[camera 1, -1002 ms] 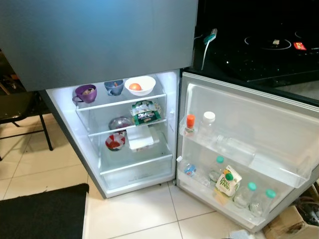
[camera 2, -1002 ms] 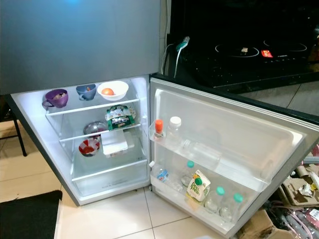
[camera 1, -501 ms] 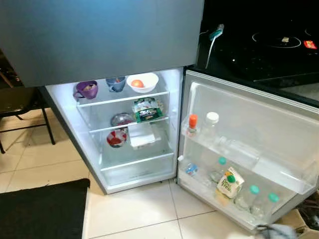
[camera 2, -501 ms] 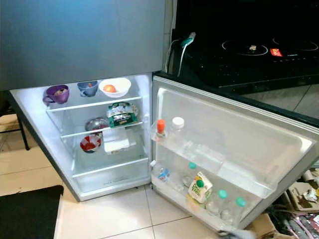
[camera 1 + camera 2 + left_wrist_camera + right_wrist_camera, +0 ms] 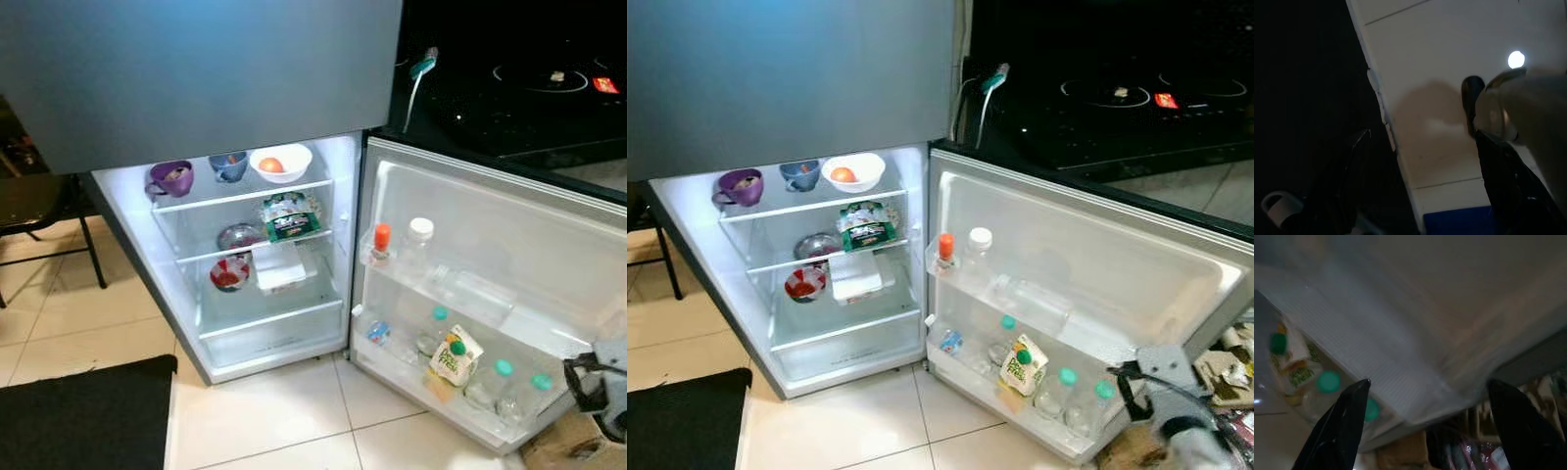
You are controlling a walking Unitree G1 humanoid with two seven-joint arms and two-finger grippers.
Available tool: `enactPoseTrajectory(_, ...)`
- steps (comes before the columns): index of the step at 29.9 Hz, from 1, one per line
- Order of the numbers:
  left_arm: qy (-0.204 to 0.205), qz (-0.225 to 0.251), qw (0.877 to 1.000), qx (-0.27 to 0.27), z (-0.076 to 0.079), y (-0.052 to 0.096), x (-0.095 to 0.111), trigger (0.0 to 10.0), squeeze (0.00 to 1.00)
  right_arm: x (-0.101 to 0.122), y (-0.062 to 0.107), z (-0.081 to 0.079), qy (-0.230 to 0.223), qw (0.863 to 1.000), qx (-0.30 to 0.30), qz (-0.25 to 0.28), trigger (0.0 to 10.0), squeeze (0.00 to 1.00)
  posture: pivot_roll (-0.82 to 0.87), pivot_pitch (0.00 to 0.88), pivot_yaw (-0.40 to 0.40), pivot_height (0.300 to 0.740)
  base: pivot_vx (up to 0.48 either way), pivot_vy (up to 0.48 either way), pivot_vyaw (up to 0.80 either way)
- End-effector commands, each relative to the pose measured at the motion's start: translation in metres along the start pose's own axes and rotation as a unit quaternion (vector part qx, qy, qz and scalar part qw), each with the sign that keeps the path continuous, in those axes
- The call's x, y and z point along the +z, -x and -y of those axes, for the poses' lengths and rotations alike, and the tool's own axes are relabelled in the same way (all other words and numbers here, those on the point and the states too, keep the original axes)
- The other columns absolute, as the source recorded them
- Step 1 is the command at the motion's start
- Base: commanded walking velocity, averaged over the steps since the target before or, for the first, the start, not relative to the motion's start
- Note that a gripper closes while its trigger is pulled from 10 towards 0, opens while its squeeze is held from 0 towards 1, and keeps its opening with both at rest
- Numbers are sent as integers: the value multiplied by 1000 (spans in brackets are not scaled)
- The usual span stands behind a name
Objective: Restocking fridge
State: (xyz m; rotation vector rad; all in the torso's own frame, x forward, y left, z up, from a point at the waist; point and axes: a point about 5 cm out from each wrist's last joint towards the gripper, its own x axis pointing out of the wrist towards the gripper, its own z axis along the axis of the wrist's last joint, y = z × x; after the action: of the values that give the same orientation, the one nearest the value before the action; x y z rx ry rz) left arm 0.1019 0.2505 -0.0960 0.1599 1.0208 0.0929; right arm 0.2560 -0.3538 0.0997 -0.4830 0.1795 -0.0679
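**Q.** What does the setting show?

**A.** A kitchen with pale floor tiles [image 5: 274, 411], a dark mat [image 5: 83, 416] at lower left and a black hob [image 5: 1107, 108] on the counter. The fridge [image 5: 245, 264] stands open, its door [image 5: 1087, 284] swung out to the robot's right.

**Q.** Where are the goods?

**A.** On the top shelf: a purple cup [image 5: 170, 178], a blue cup [image 5: 227, 167] and a white bowl [image 5: 280, 163] holding an orange fruit. Below lie a green-labelled packet [image 5: 288, 217], a glass bowl [image 5: 238, 236], a red-and-white bowl [image 5: 228, 275] and a white box [image 5: 281, 266]. The upper door rack carries an orange-capped bottle [image 5: 381, 241] and a white-capped bottle [image 5: 418, 240]. The lower rack holds a juice carton [image 5: 1023, 363] among green-capped bottles [image 5: 1066, 390].

**Q.** And the grippers?

**A.** The right gripper [image 5: 1430, 426] is near the outer end of the door, fingers [image 5: 1347, 421] spread wide, nothing between them. The left gripper [image 5: 1415, 171] hangs idle over the floor, likewise parted and empty.

**Q.** How would the stock likely handle?

**A.** The clear bottles look smooth and probably slippery if chilled; a mid-body hold below the cap seems safest. The carton appears soft-walled and likely dents under a hard squeeze, so its flat sides suit a gentle pinch. The door looks stiff; its outer edge gives purchase.
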Motion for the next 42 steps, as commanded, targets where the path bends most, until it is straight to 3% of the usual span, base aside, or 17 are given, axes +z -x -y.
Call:
enactPoseTrajectory(1,-5,-8,1000,7,-8,1,-3,10000,0,19,-3,0,2,999,35,32,10000,0,-106,97,37,740,0,0,0)
enactPoseTrajectory(9,-5,-7,1000,5,-7,1,-1,10000,0,65,-4,31,48,994,28,91,10000,0,-104,103,39,740,0,0,0)
enactPoseTrajectory(14,-5,-7,1000,6,-8,1,-1,10000,0,78,-6,35,69,992,46,92,10000,0,-108,104,43,740,0,0,0)
enactPoseTrajectory(16,-7,-8,1000,8,-9,1,-1,10000,0,75,-13,28,107,989,80,64,10000,0,-106,102,46,740,0,0,0)
enactPoseTrajectory(20,-7,-8,1000,9,-10,1,-1,10000,0,71,-17,24,111,987,112,43,10000,0,-106,102,46,740,0,0,0)
enactPoseTrajectory(26,-4,-10,1000,11,-13,1,-1,10000,0,77,-11,32,53,974,218,16,10000,0,-104,103,45,740,0,0,0)
enactPoseTrajectory(30,-6,-15,1000,11,-14,2,-3,10000,0,64,-12,32,94,966,239,-27,10000,0,-111,106,46,740,0,0,0)
enactPoseTrajectory(34,-5,-16,1000,11,-13,2,-3,10000,0,55,-14,28,97,961,254,-48,10000,0,-110,107,47,740,0,0,0)
enactPoseTrajectory(42,-5,-17,1000,13,-14,2,-3,10000,0,36,-25,19,133,963,216,-92,10000,0,-100,108,51,740,0,0,0)
